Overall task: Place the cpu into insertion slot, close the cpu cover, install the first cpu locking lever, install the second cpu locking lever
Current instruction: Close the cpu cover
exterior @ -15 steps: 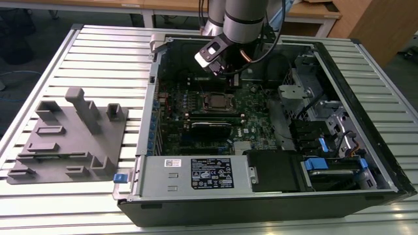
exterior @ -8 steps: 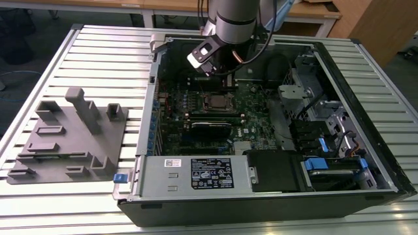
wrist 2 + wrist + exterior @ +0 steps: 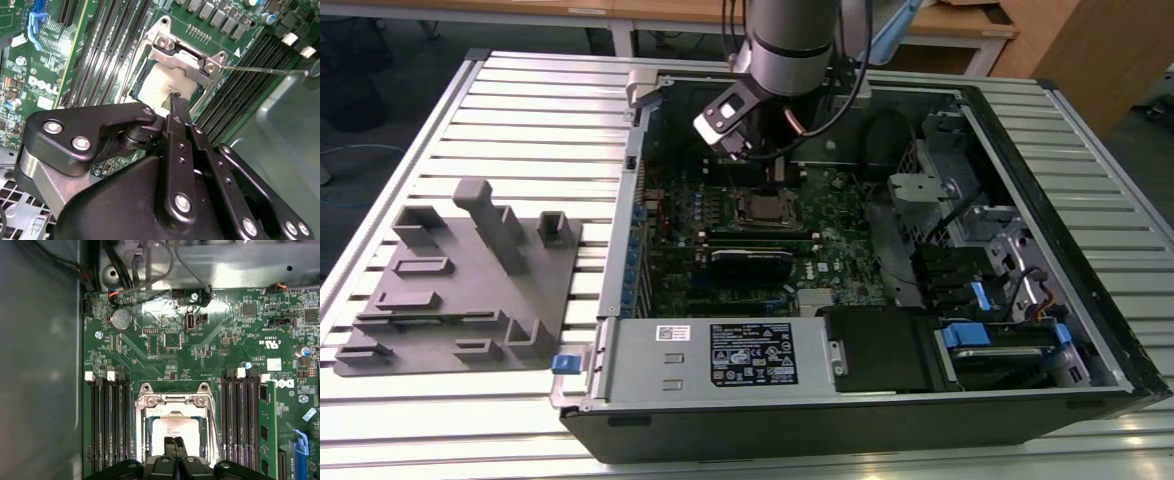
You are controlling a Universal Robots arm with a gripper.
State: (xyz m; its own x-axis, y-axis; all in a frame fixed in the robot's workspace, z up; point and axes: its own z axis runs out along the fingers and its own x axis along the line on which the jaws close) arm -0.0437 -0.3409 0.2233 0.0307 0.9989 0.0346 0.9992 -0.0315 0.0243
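While the arm reaches down into the open computer case [image 3: 854,437], which lies on a slatted metal table [image 3: 520,100], the gripper [image 3: 175,446] stands over the processor socket. Its two fingertips [image 3: 170,444] are pressed together with nothing between them, and their ends rest on or just above the cpu [image 3: 175,427].

The cpu, its pale top exposed, sits inside the insertion slot [image 3: 141,425] on the green motherboard [image 3: 210,347]. The cpu cover [image 3: 182,59], a silvery frame, surrounds the chip and overlaps one of its edges. Whether the cover is pressed fully flat cannot be told. One thin wire locking lever [image 3: 265,70] extends from a corner of the socket out over the neighbouring memory slots [image 3: 107,425].

Banks of black memory slots flank the socket on both sides. One slot in the bank opposite the marked one holds a green memory module [image 3: 267,430]. A coin-cell battery [image 3: 121,319] sits in its round holder on the board.

In the exterior view the case also contains a labelled power supply box [image 3: 720,355] and drive bays [image 3: 1001,350] with blue tabs. On the table at the exterior view's left, beside the case, lies a grey fixture plate [image 3: 467,290] with moulded posts and pockets.
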